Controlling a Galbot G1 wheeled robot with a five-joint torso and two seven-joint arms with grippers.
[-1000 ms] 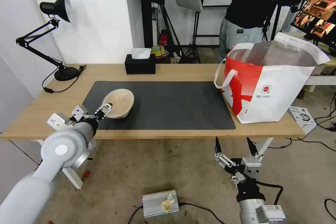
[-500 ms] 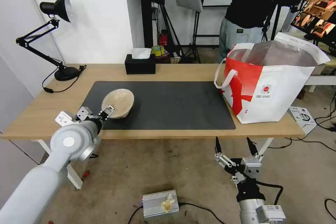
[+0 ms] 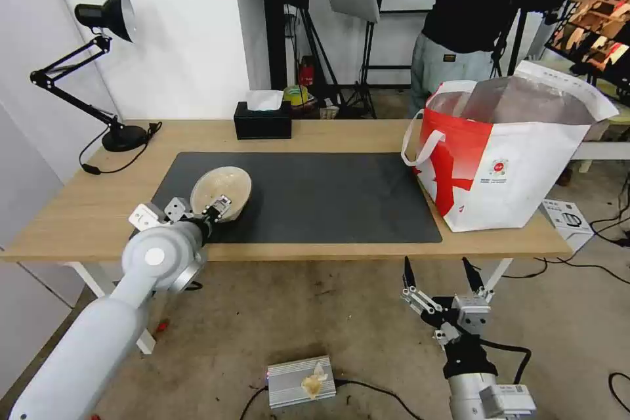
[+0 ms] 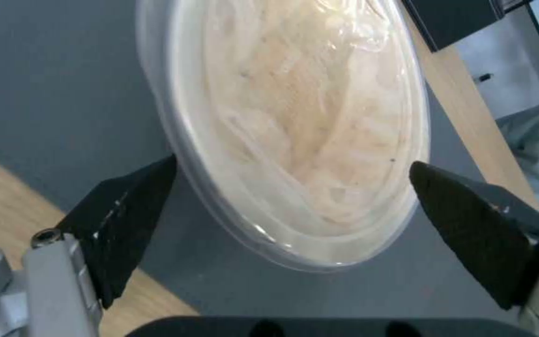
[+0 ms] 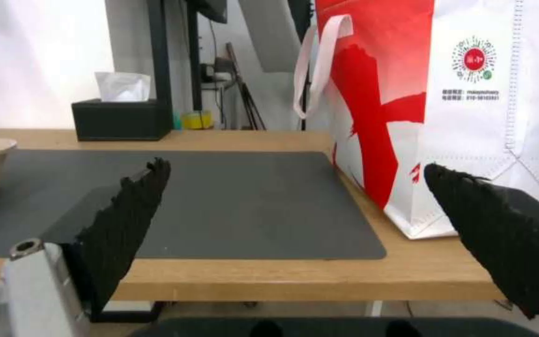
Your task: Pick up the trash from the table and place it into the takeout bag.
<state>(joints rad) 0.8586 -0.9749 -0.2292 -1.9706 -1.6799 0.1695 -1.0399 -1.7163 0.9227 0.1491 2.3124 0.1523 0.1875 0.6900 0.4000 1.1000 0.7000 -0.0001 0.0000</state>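
Closer now, left gripper (image 4: 291, 180), jaws apart, flanks lidded beige bowl (image 3: 222, 192); right gripper (image 3: 441, 279) jaws apart.

Grey rounded arms; silver tool housings; black serrated fingers (image 5: 126, 220); black cable.

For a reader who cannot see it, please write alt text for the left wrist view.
The left gripper is open, its two black fingers on either side of the near rim of a beige lidded paper bowl. The bowl sits on a dark grey mat, with the light-wood table showing beside it.
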